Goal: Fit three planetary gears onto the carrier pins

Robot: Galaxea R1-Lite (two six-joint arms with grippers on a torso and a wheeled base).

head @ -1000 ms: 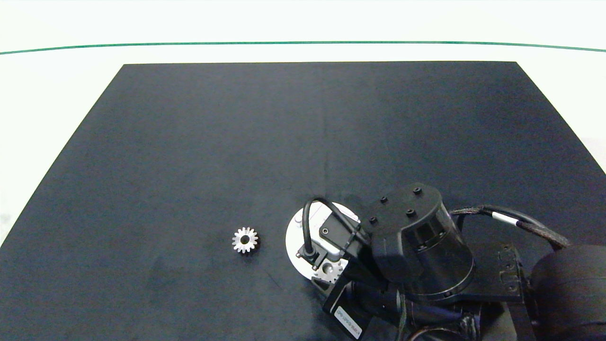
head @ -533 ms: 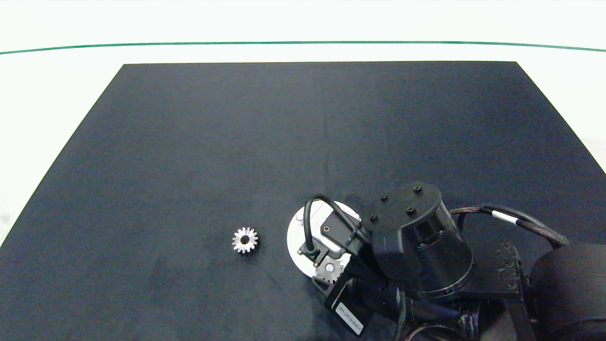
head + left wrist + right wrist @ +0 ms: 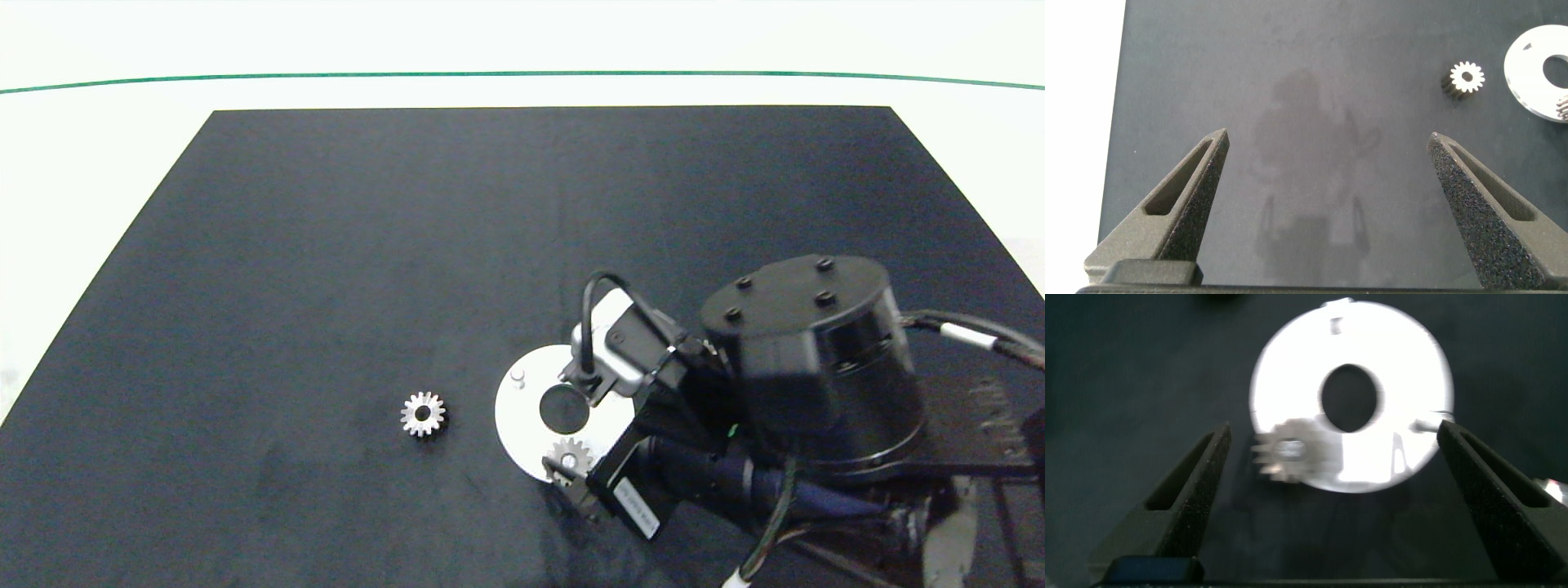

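A white disc (image 3: 522,420) with a large centre hole lies at the front middle of the black mat. One planetary gear (image 3: 570,454) sits on a carrier pin at the disc's near edge; in the right wrist view this gear (image 3: 1287,451) is blurred. A bare carrier pin (image 3: 517,376) stands at the disc's far left, and two bare pins (image 3: 1335,325) (image 3: 1422,425) show from the wrist. Another gear (image 3: 423,414) lies flat on the mat left of the disc. My right gripper (image 3: 1333,426) hangs open above the disc (image 3: 1290,376), holding nothing. My left gripper (image 3: 1327,136) is open over bare mat, far from that gear (image 3: 1467,77).
The right arm (image 3: 808,384) covers the disc's right side and the mat's front right corner. The black mat (image 3: 522,229) lies on a white table with a green line along the back. The left arm is outside the head view.
The right arm has lifted and drawn back to the right, uncovering the disc's centre hole. The gear stays on the near pin. The loose gear has not moved.
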